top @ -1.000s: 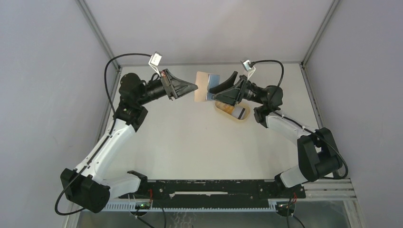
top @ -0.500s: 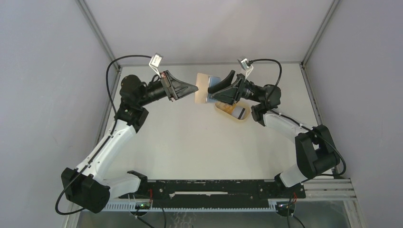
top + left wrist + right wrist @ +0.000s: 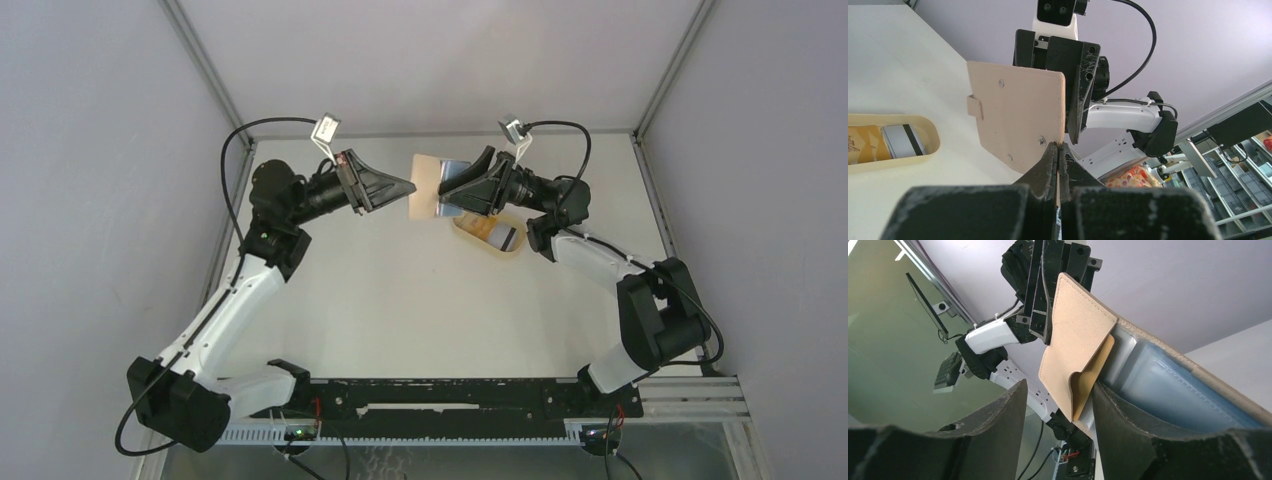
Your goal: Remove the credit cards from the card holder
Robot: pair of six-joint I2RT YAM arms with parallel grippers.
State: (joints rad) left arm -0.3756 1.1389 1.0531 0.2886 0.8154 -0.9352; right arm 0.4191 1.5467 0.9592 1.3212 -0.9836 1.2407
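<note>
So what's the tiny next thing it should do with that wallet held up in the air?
Probably close the right gripper on a card's edge. The left gripper is clamped on the card holder, holding it in the air. The right jaws stand apart on either side of its open end, where a yellow card shows. Once pinched, a card could be slid out.
</note>
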